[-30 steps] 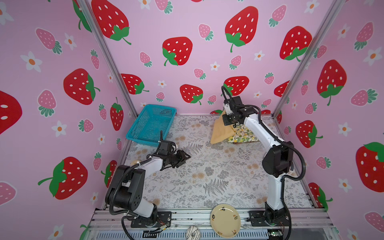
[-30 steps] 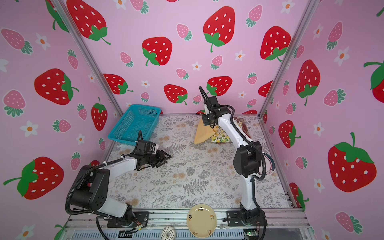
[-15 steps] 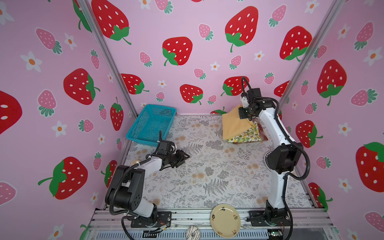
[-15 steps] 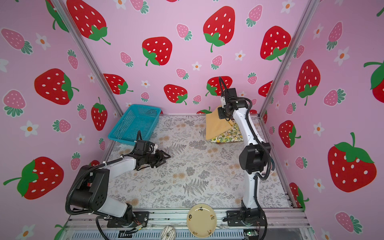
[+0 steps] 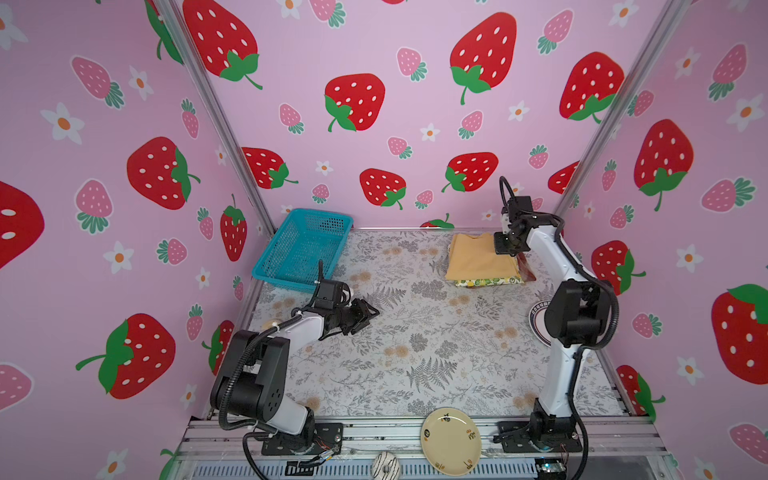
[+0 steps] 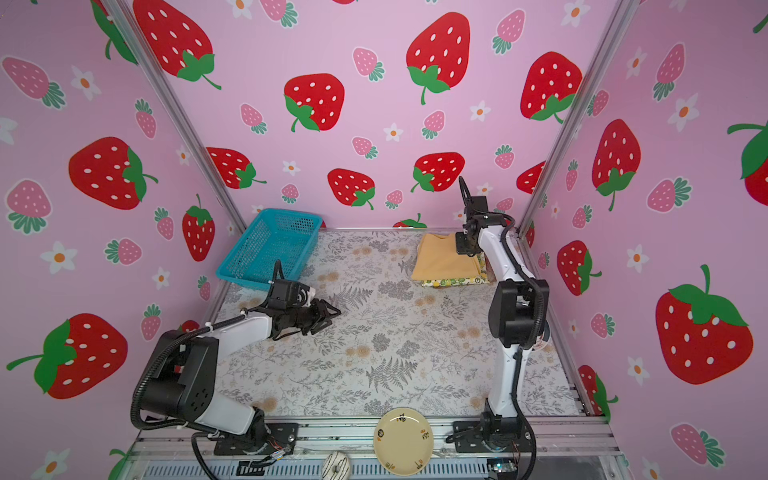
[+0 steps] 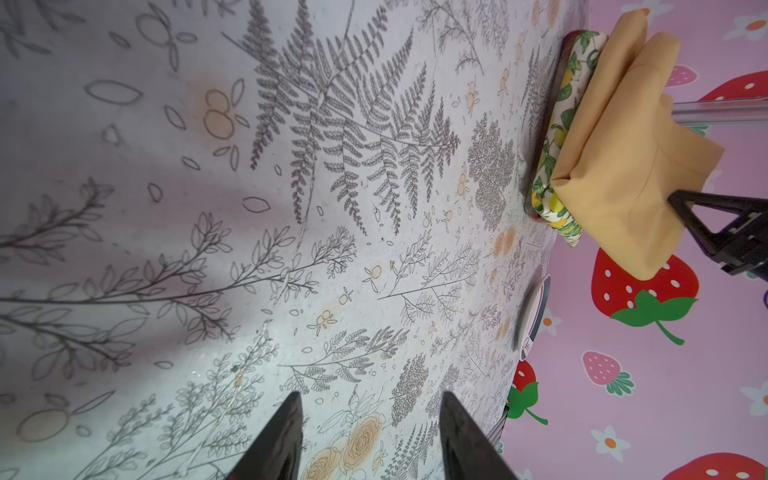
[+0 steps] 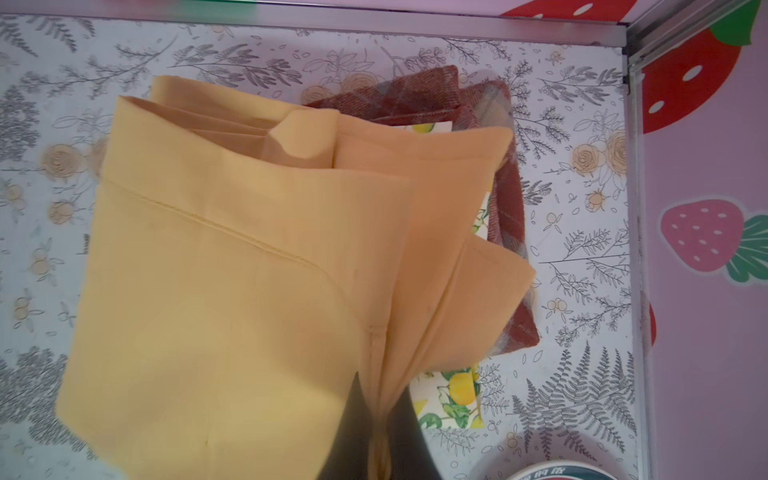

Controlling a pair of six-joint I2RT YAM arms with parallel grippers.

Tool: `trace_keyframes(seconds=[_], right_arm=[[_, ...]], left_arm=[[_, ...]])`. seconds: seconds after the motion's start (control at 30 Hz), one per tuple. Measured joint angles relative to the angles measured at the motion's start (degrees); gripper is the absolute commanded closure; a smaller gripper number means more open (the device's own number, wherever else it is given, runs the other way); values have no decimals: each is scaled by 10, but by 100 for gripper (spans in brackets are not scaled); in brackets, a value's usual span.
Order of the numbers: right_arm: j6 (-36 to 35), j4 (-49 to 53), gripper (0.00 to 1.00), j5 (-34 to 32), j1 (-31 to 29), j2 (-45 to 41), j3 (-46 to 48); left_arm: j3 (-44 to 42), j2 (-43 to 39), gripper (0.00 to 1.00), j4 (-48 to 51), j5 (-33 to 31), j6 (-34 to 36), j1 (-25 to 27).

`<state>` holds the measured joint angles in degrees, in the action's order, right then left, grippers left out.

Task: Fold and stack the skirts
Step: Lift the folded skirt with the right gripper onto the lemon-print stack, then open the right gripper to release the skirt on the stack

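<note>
Between the right gripper's [image 8: 376,436] fingertips, pinched tight: an edge of the mustard-yellow skirt [image 8: 232,291], lying just beyond them over the lemon-print skirt [image 8: 455,390] and plaid skirt [image 8: 424,93]. Ahead of the left gripper's [image 7: 370,419] fingers, spread with nothing between: bare table [image 7: 166,208], skirts well apart.

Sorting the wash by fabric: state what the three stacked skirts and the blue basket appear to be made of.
Mustard skirt: thin, smooth woven cloth with a matte finish; it shows sharp folds and a stitched seam line.
Plaid skirt: thicker, probably wool-like; coarse, fuzzy weave.
Lemon skirt: light printed cloth, possibly cotton; flat finish.
Blue basket: moulded plastic; stiff open mesh.
</note>
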<state>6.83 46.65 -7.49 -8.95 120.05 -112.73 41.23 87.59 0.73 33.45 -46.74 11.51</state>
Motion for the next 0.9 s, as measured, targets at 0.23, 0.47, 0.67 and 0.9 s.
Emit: trace_keyframes(seconds=[0.23, 0.47, 0.67, 0.9], right_arm=[[11, -56, 78, -59, 14, 40, 64], [29, -109, 38, -78, 20, 38, 143], [43, -149, 0, -49, 21, -61, 200], [54, -207, 0, 7, 20, -204, 238]], left_arm=[[7, 1, 45, 8, 0, 5, -1], [26, 1, 46, 32, 0, 14, -3], [61, -7, 1, 70, -20, 33, -3], [85, -68, 1, 129, -104, 66, -3]])
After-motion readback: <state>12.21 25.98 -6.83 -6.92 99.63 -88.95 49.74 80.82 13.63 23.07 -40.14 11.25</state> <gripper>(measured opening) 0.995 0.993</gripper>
